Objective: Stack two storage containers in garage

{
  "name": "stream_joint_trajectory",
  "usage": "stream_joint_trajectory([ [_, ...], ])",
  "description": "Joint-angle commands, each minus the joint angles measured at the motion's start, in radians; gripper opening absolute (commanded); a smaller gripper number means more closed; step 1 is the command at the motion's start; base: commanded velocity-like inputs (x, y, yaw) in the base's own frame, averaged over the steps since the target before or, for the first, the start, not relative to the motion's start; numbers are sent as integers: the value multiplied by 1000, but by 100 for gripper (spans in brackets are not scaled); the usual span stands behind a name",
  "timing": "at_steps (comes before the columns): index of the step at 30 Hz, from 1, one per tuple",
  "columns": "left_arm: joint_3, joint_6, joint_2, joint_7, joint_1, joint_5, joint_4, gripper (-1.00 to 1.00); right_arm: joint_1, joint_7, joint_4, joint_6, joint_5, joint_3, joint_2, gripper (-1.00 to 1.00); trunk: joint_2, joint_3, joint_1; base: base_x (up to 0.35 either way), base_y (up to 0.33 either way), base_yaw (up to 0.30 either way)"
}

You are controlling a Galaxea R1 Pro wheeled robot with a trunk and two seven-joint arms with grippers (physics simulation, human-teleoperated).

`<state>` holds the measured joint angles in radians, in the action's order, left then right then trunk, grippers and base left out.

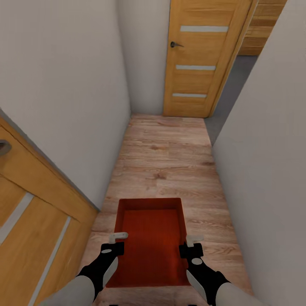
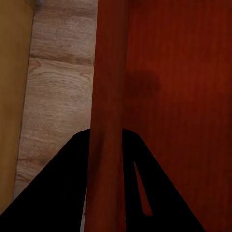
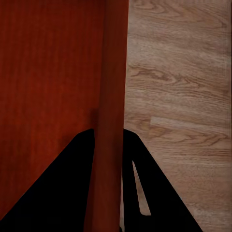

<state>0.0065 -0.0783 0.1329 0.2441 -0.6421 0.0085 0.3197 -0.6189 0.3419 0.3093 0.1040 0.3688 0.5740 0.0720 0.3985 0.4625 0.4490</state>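
At the far left of the head view stands an orange-brown wooden door (image 1: 29, 221) with pale inset strips, swung along the white wall (image 1: 72, 85) of a narrow corridor. Beside it the light wood-plank floor (image 1: 170, 161) runs forward between the two walls.

The left gripper (image 1: 114, 242) pinches the left wall of a red-orange storage container (image 1: 151, 242), one finger outside and one inside the rim. In the left wrist view, the left gripper (image 2: 107, 159) shows as two dark fingers straddling the container's wall (image 2: 108, 96), with the ribbed red bottom on one side and planks (image 2: 58, 92) on the other.

The container is carried low in front of the robot, above the planks, its long side pointing down the corridor and its open top facing up. Whether one bin or two nested bins are held is hard to tell from here.

The right gripper (image 1: 191, 244) clamps the container's right wall the same way. In the right wrist view, the right gripper (image 3: 108, 159) has the wall (image 3: 113, 87) between its dark fingers, closed against it, with planks (image 3: 179, 96) beyond.

Ahead, at the corridor's end, a second wooden door (image 1: 199, 55) with three pale slots and a dark handle stands open. To its right an opening shows a strip of grey floor (image 1: 236, 89) and a wooden slatted surface (image 1: 265, 25), and the right white wall (image 1: 267, 170) closes the view
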Motion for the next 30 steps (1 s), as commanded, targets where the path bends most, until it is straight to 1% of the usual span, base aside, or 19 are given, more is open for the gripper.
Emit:
stream_joint_trajectory([
  [1, -5, -8, -1, 9, 1, -5, 2, -100, -2, 11, -1, 8, 7, -31, -3, -100, 1, 1, 1, 326, 0, -154],
  [9, -6, -8, -1, 9, 1, -5, 2, -100, -2, 11, -1, 8, 7, -31, -3, -100, 1, 1, 1, 326, 0, -130],
  [30, -8, -8, -1, 9, 1, -5, 2, -100, -2, 11, -1, 8, 7, -31, -4, -100, 1, 1, 1, 326, 0, -4],
])
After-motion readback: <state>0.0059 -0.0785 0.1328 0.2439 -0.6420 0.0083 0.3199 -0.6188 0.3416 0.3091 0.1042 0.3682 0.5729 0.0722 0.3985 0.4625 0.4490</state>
